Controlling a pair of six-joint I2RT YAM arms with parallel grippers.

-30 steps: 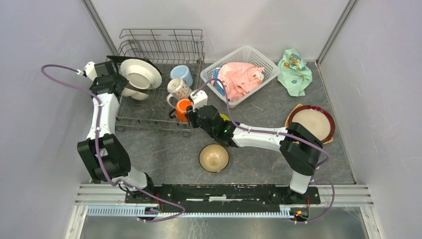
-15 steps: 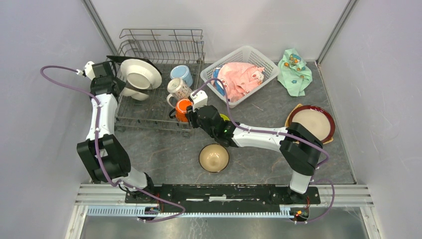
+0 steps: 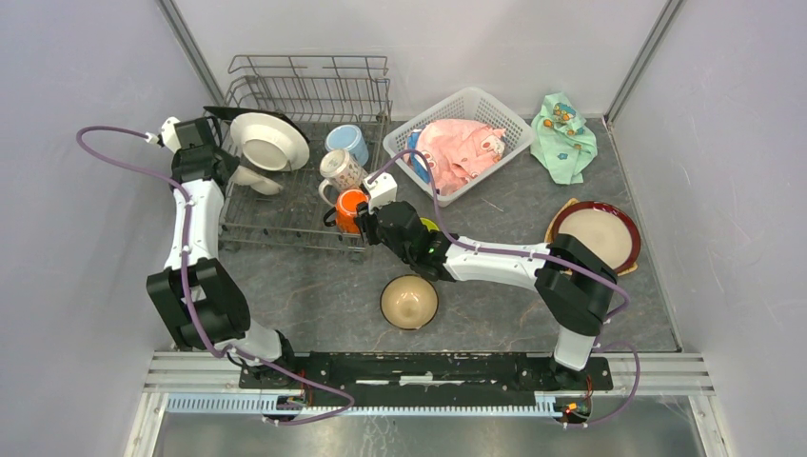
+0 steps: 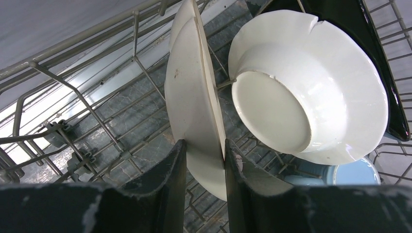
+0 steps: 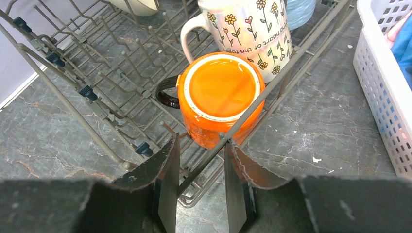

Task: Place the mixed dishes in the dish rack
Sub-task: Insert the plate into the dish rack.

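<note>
The dish rack (image 3: 309, 90) sits in the upper left of the top view, and its long side runs from the top of the picture down. In the rack, a cream plate (image 4: 192, 97) stands on its edge between the wires. Its thin rim points at the left wrist camera and its flat sides face left and right. To the right of it, a white plate (image 4: 291, 97) leans back on a dark square plate (image 4: 379, 73) and shows its bottom. A light-blue mug (image 3: 347, 143) and a white patterned mug (image 5: 248, 29) are in the right part of the rack. An orange mug (image 5: 221, 97) is there too, bottom up, touching the patterned mug, with its dark handle pointing left. On the table (image 3: 324, 295), a tan bowl (image 3: 409, 302) sits open side up near the bottom middle. A bit of a lime-green bowl (image 3: 429, 227) peeks out from under the right arm. A red-rimmed plate (image 3: 598, 235) is far over on the right. A white basket (image 3: 495, 109) holds a pink cloth (image 3: 457, 148), and a mint-green cloth (image 3: 563, 129) lies in the upper right. The left gripper (image 4: 205, 144) has closed in on the cream plate's lower edge, with one finger on each flat side. The right gripper (image 5: 201, 141) is partly open and holds nothing. A rack wire runs between its fingers, and the orange mug is just past the tips.
</note>
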